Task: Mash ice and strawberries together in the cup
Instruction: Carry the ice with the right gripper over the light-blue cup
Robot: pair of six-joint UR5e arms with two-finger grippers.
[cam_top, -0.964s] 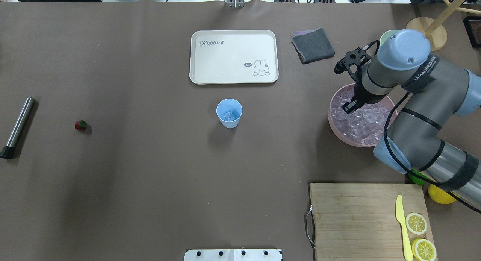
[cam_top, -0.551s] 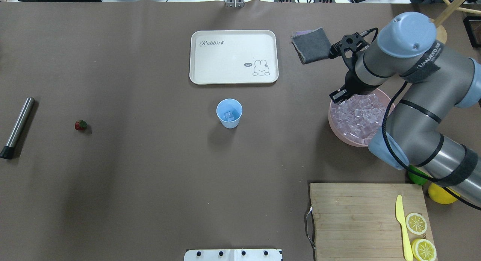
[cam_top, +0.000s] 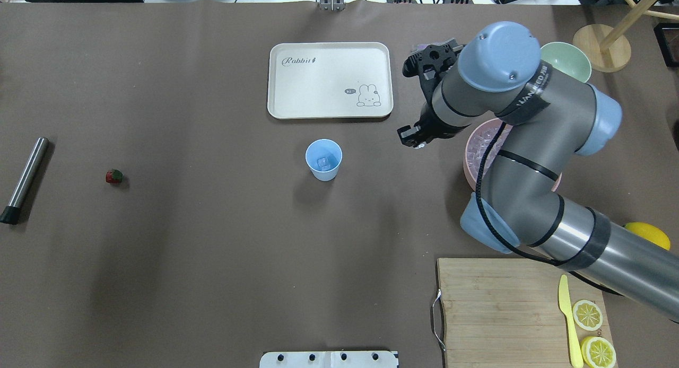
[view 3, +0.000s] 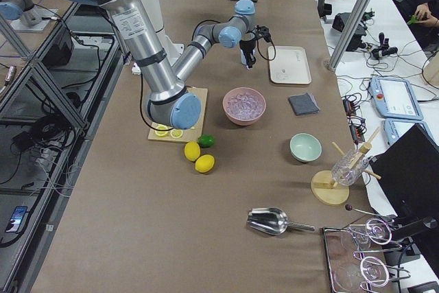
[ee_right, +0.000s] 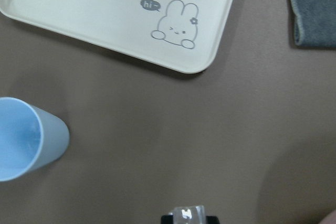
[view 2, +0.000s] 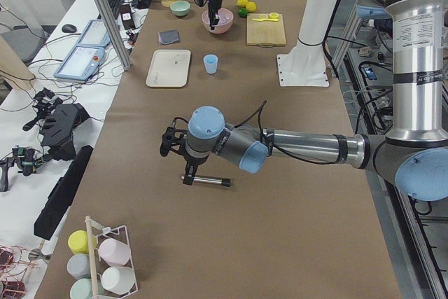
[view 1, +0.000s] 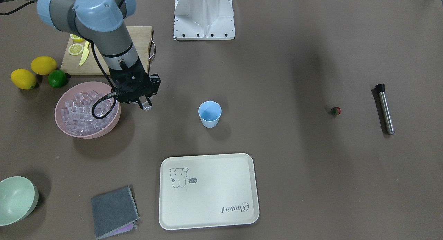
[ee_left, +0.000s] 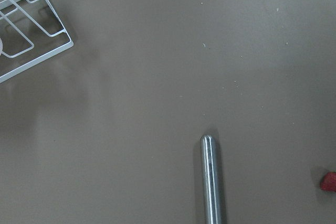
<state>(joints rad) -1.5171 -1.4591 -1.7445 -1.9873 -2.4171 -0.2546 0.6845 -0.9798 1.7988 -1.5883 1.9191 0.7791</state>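
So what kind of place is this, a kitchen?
Most likely a robot lab, not a real kitchen. A big robot arm works over a long brown table, control screens sit beside it, and the pink bowl of ice and little blue cup look laid out for practice.

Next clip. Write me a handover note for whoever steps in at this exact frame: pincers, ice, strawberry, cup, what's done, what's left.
right pincer: shut on a clear ice cube, in the air between the pink bowl of ice and the light blue plastic cup.
left pincer: near the steel muddler; open or shut cannot be told.
Cup: upright, ice inside.
small red strawberry: on the table, untouched.
Done: some ice in.
Left: drop this cube, add the strawberry, mash.
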